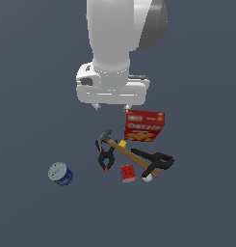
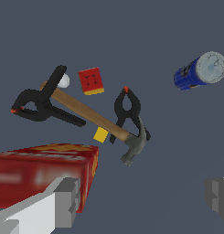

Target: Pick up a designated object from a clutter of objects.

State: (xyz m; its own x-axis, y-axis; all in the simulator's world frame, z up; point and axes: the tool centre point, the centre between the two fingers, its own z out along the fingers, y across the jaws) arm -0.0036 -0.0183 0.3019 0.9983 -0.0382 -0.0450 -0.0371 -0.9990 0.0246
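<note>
A small blue can (image 1: 60,174) with white marks and a silver-grey lid stands alone on the desk, well apart from the clutter (image 1: 134,152), at about eight o'clock from the hammer in the exterior view.

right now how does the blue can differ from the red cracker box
The blue can is a small cylinder with a silver-grey lid; the red cracker box is a larger flat-sided carton. The can lies alone, apart from the clutter; the box sits right by the hammer. Neither is held by the open gripper.
</note>
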